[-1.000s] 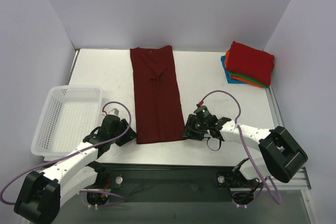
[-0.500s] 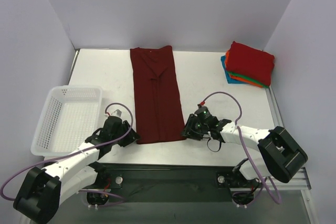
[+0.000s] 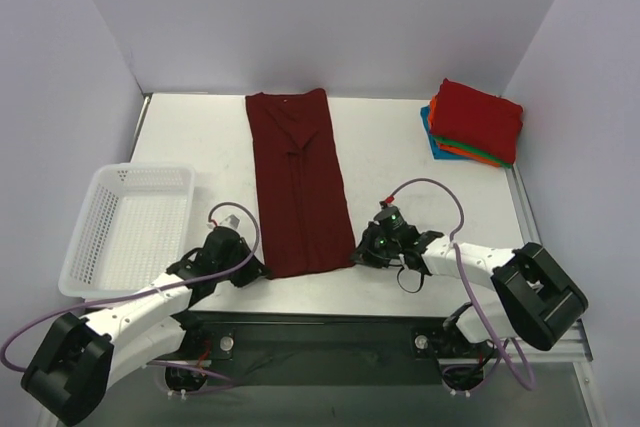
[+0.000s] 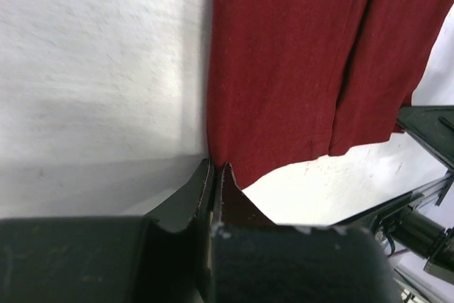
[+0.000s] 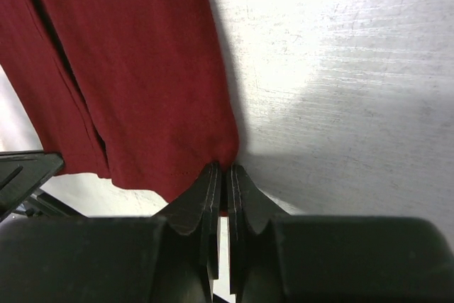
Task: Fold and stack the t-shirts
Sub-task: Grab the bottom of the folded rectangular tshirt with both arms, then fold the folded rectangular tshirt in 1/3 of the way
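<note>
A dark maroon t-shirt [image 3: 298, 182] lies folded into a long strip down the middle of the table. My left gripper [image 3: 262, 269] is shut on its near left corner [image 4: 220, 164]. At the near right corner [image 5: 225, 164] my right gripper [image 3: 358, 258] is pinched shut on the cloth too. In both wrist views the jaws stand pressed together with the hem between them. At the back right, folded t-shirts form a stack [image 3: 475, 121] with a bright red one on top and orange, green and blue edges below.
A white mesh basket [image 3: 128, 227] sits at the left edge of the table. White walls close in the back and both sides. A black rail [image 3: 320, 332] runs along the near edge between the arm bases.
The left gripper moved in to the shirt's near left corner, and both grippers closed on the hem. The near end of the shirt has shifted a little toward the arms.
</note>
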Tool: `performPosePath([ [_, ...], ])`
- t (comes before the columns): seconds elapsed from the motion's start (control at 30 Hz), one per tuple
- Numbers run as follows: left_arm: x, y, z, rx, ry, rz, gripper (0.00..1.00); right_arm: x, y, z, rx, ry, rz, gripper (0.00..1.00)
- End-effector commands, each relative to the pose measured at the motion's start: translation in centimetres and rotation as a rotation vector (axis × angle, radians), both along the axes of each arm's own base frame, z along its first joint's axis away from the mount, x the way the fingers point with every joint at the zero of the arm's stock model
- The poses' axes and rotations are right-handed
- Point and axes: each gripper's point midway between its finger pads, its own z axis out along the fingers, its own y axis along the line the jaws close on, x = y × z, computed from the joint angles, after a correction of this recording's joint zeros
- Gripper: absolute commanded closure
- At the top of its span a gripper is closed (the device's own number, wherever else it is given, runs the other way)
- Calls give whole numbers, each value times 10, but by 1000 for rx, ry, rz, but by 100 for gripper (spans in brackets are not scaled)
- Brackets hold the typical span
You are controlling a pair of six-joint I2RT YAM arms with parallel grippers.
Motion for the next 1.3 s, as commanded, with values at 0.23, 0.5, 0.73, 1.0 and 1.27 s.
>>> performPosePath([
  [0.23,-46,-5,0,21,61,-89,100,-60,-37,-20,-129,54,42,100],
  [0.5,-67,-7,23,6,19,-136,100,-84,-35,-1,-148,-19,78,100],
  [0.73,-51,-21,44,1,-36,-155,100,-60,-21,26,-205,-82,112,100],
  [1.0,-45,-33,37,-19,-19,-159,100,-52,-5,29,-207,-75,132,100],
  [1.27,-2,-37,76,-39,-116,-130,100,-12,7,64,-135,-107,90,100],
])
